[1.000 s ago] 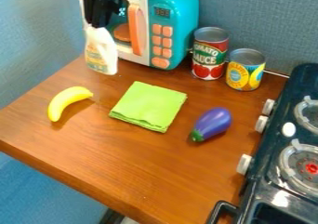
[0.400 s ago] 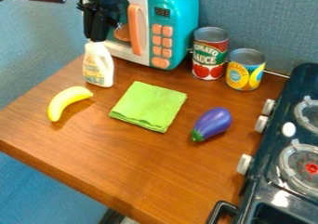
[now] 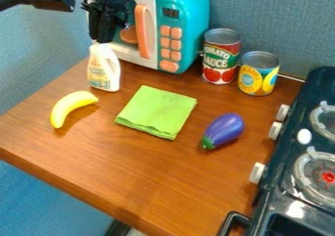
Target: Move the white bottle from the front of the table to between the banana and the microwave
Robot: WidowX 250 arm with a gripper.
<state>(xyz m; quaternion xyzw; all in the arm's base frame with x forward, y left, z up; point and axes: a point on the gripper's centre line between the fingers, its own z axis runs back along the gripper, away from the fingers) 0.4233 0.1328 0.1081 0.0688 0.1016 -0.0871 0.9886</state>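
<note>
At the upper left, the black gripper (image 3: 101,40) points down in front of the toy microwave, shut on the top of a white bottle (image 3: 104,69). The bottle hangs or stands upright at the counter's back left; whether its base touches the wood I cannot tell. A yellow banana (image 3: 69,106) lies in front of it to the left. To the right of the banana is a folded green cloth (image 3: 157,111), and farther right a purple eggplant (image 3: 224,129) lies on the wooden counter (image 3: 157,176).
The teal and white microwave (image 3: 190,24) stands right behind the gripper. A tomato sauce can (image 3: 220,59) and a yellow can (image 3: 258,76) are along the back wall. On the right is a dark stove (image 3: 281,166) with white knobs and burners.
The gripper and the white bottle have come down and slightly toward the front edge from beside the microwave. More of the arm shows at the upper left. The other objects have not moved.
</note>
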